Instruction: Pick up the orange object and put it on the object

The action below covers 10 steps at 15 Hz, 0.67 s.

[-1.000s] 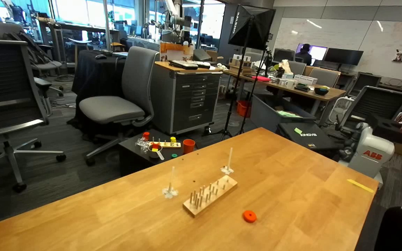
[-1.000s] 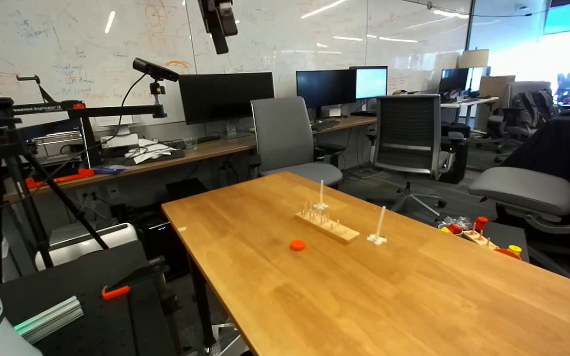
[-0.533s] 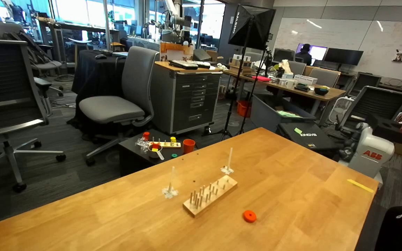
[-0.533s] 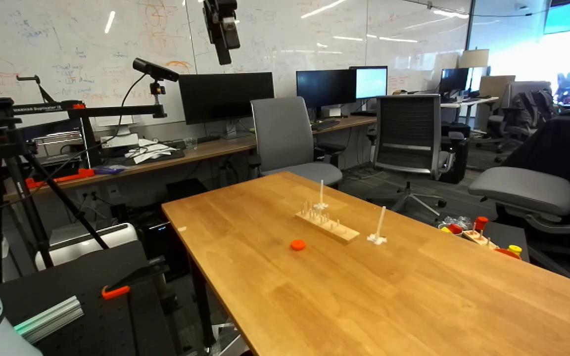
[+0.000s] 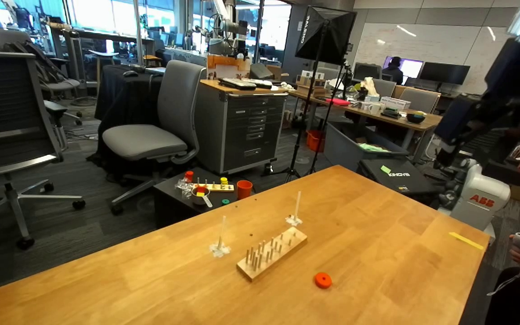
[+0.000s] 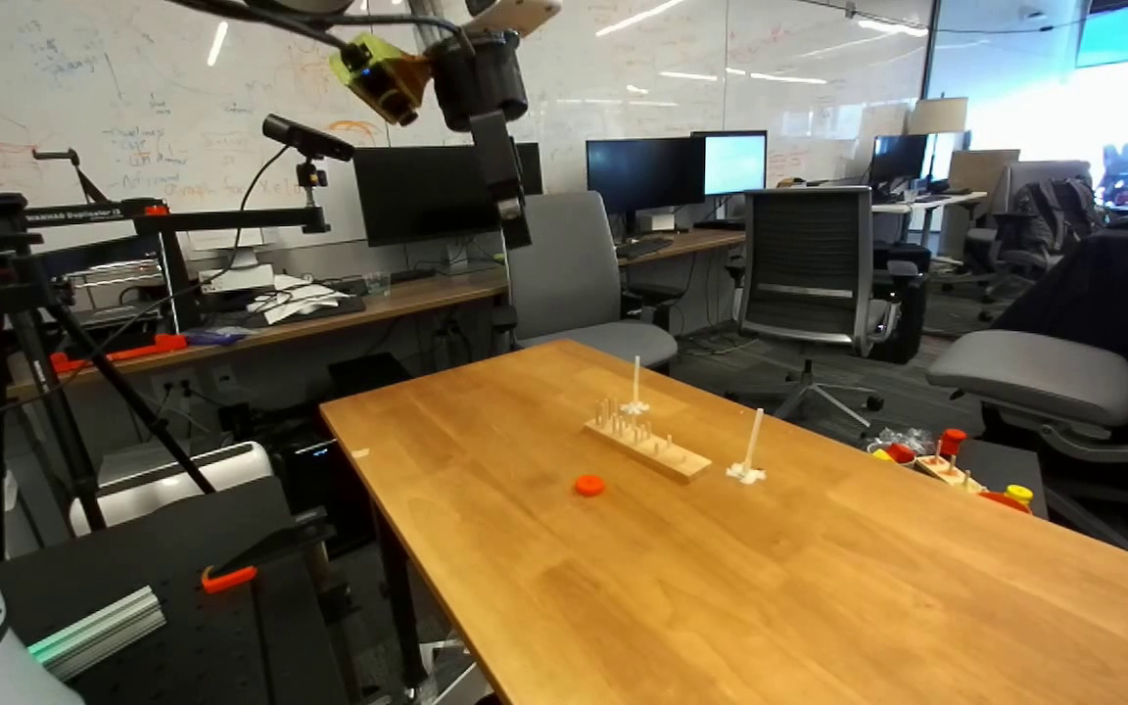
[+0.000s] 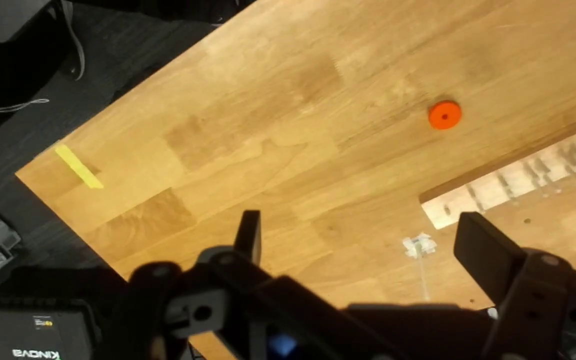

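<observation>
While gripper hovers, jaws apart, pegboard lies between orange disc and two sticks.

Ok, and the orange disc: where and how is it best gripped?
Grip the orange disc by opposite sides of its rim, likely best from straight above. It lies flat on the table, small centre hole facing up, and the pegged board stands apart from it, so the open gripper should have room to straddle it.

table carries orange disc, pegboard, two rods, yellow strip
</observation>
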Tool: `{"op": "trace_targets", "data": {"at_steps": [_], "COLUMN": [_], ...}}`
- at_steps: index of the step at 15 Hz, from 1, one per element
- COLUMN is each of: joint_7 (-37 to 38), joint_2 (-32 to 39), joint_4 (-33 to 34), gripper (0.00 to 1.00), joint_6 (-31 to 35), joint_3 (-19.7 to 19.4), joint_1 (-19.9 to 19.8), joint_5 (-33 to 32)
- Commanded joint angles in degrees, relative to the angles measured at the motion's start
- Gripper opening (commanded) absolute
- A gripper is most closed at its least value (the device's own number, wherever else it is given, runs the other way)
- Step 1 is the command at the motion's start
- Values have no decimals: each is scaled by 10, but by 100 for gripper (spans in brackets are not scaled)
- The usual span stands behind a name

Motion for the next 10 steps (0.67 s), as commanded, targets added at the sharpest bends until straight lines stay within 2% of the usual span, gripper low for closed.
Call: {"op": "trace_targets", "data": {"at_steps": [1, 8, 10], "joint_7": [108, 268, 287], "joint_2": [78, 219, 257], "joint_4": [21, 63, 76], "gripper": [100, 100, 100], "joint_6": [43, 74, 63], "joint_3": [-5, -61, -83], "joint_1": [-12, 18, 34], "joint_5": [-70, -161, -161]}}
